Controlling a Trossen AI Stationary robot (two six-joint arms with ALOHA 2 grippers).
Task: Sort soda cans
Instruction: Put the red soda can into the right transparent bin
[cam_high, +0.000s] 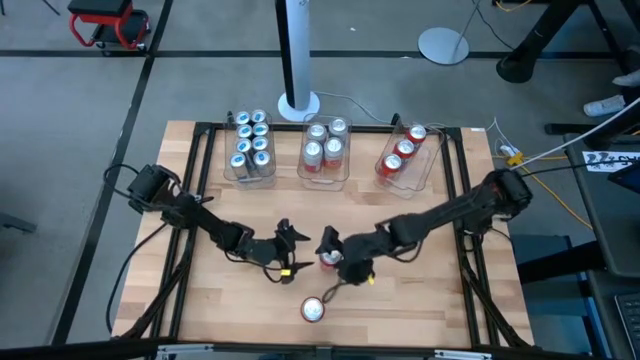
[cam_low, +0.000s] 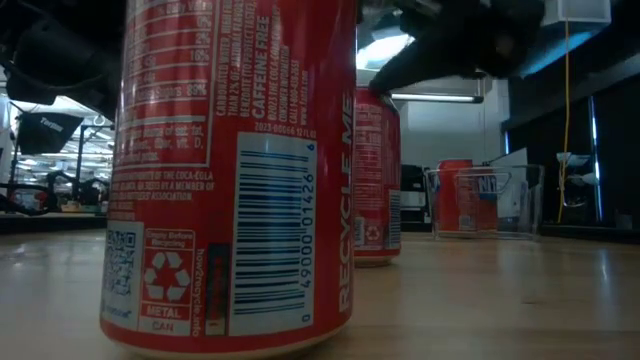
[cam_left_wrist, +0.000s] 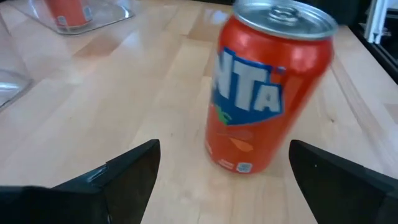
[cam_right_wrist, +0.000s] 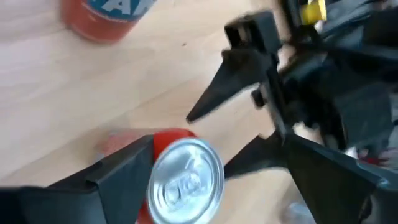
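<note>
While bare wood surrounds it, we spread our right gripper (cam_high: 331, 250) over a red can (cam_high: 329, 260) (silver top); left gripper (cam_high: 290, 248) gapes nearby.

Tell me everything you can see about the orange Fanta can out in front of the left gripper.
The orange Fanta can is metal, with a silver top and pull tab, a blue and white logo on its side and a small code near the base. It stands upright on the wooden table, near the middle, with another can nearby. The left gripper faces it with fingers open, not touching it.

Grey floor (cam_high: 200, 60), white pole base (cam_high: 298, 104), red stool (cam_high: 108, 22) beyond.
</note>
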